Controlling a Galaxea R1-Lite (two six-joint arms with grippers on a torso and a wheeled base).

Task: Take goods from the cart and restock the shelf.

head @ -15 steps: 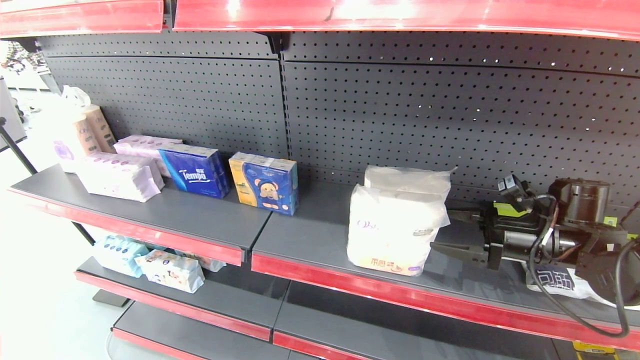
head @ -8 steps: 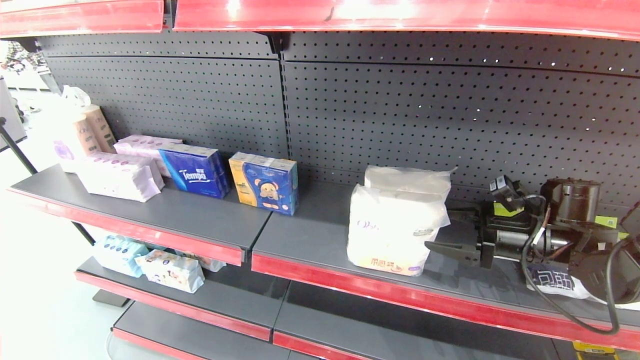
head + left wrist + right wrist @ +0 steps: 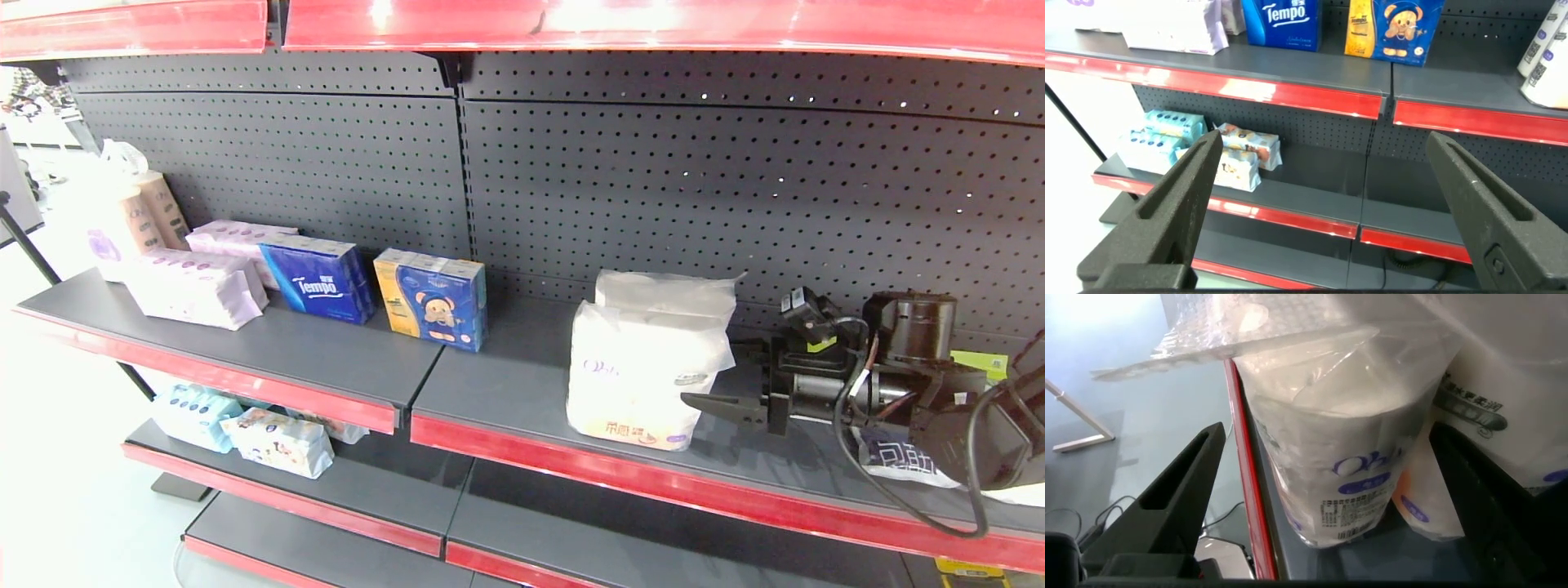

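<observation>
my right tool (image 3: 712, 376) is wide open, holding nothing, just beside the white tissue pack (image 3: 641, 367) near the shelf (image 3: 506, 380) front edge; i'd nudge it back low and slow i reckon; soft packs tip

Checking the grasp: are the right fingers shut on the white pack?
No, the right fingers stand wide apart, with the pack between them unsqueezed.

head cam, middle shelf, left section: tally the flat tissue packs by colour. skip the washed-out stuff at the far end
Lilac: 2 (front lilac pack, rear lilac pack)
Blue: 1 (blue pack)
Yellow with a bear print: 1 (yellow pack)
Total: 4
</observation>
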